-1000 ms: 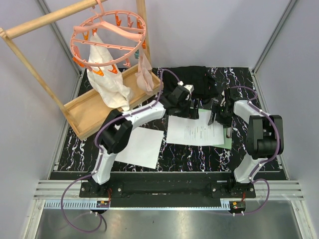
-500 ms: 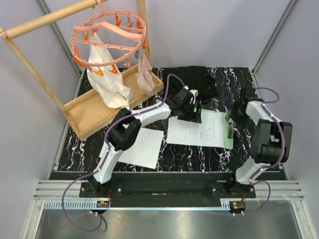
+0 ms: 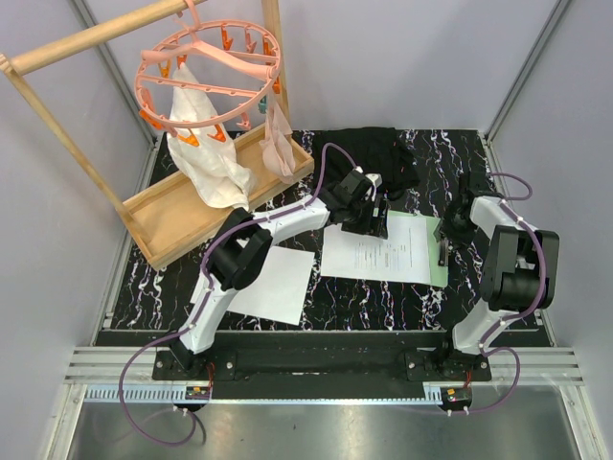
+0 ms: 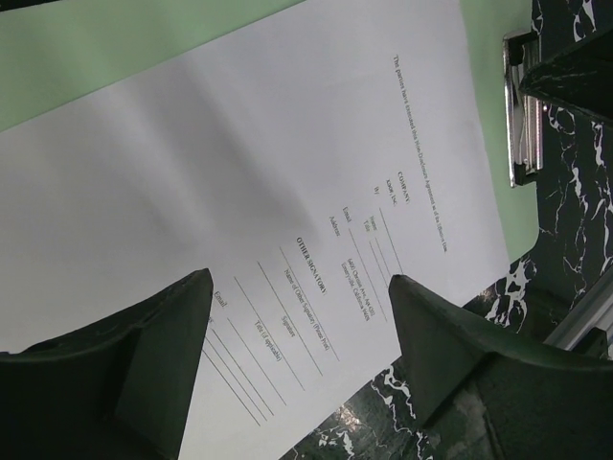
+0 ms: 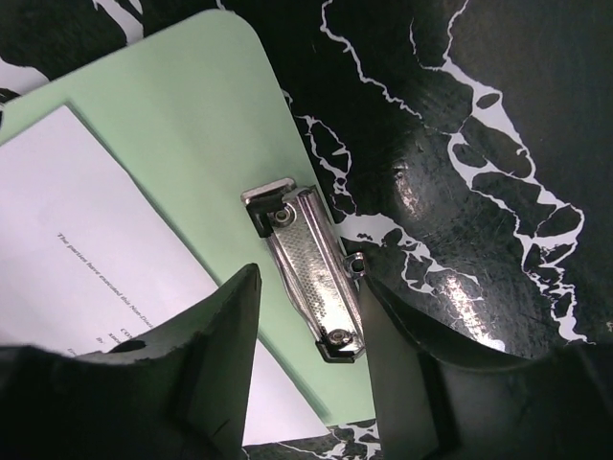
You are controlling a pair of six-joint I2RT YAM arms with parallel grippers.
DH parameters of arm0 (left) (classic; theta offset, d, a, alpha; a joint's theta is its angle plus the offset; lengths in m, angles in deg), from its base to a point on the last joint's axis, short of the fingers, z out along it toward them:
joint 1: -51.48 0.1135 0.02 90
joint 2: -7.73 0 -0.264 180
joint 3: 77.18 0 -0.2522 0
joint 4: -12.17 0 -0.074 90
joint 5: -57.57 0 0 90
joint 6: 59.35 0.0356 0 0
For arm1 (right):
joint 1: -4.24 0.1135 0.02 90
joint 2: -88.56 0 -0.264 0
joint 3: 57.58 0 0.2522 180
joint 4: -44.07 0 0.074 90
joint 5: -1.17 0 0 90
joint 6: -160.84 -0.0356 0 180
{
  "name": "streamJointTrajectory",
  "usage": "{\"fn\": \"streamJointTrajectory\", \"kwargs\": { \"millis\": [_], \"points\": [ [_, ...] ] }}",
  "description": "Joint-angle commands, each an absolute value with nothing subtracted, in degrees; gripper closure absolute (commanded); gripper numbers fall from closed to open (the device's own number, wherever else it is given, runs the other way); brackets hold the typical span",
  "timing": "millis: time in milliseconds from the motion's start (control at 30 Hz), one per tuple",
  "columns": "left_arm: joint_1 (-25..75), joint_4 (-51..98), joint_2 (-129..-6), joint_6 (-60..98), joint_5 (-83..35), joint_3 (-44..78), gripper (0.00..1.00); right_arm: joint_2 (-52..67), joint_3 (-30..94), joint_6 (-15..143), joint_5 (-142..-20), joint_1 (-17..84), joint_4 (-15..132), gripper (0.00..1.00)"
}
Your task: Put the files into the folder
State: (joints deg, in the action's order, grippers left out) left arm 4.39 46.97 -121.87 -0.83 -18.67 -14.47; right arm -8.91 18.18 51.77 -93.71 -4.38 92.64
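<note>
**One sheet on the folder, one waiting on the worktop**

From above, my left pincer [image 3: 372,218] hangs over the middle of the printed sheet's far edge. That sheet lies on the mint-green folder [image 3: 439,275] and overhangs its left edge. My right pincer [image 3: 442,240] sits at the folder's right edge. A blank sheet [image 3: 273,283] lies apart on the worktop [image 3: 354,299], with open room around it.

At my left wrist, the fingers are spread above the printed sheet [image 4: 287,172] with nothing between them. I judge they are placed to nudge it.

At my right wrist, the fingers are spread astride the clip [image 5: 306,273]. Green shows beside one finger, so it is not pinched. The sheet's edge stops short of the clip, leaving room to slide it under.
</note>
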Motion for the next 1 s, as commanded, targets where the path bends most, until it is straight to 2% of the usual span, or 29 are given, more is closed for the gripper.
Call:
{"fn": "streamJointTrajectory", "kwargs": {
  "millis": [0,167,233,267,367,600,800,867,967],
  "points": [
    [4.2,47.0,-122.4,0.6,-18.8,-16.7,0.2,-9.9,17.0,52.5,-91.8,-4.1,91.1,0.48],
    [4.2,49.5,-123.4,2.1,-18.4,-18.2,0.19,-10.1,15.2,52.3,-90.9,-4.1,90.3,0.57],
    [4.2,51.6,-123.5,3.3,-18.3,-19.6,0.17,-10.8,15.1,52.6,-88.9,-4.1,90.4,0.57],
    [4.2,52.3,-123.3,3.7,-18.3,-20.0,0.15,-11.2,14.9,52.5,-89.0,-4.1,90.6,0.61],
    [4.2,54.0,-122.7,4.4,-17.8,-20.7,0.13,-11.5,14.5,52.0,-87.0,-4.1,90.9,0.86],
    [3.8,55.7,-122.6,4.6,-17.5,-20.8,0.14,-6.2,11.0,50.7,-84.9,-4.1,91.0,0.89],
    [3.1,55.6,-122.4,3.8,-17.4,-21.0,0.15,-6.1,10.8,52.4,-84.3,-4.1,91.0,0.93],
    [2.5,55.6,-121.0,3.8,-18.4,-20.4,0.15,-6.5,11.3,53.0,-84.2,-4.0,91.1,0.99],
    [1.8,55.6,-118.2,4.2,-19.5,-18.3,0.15,-5.8,11.0,53.4,-82.9,-3.6,91.0,1.0]
  ]
}}
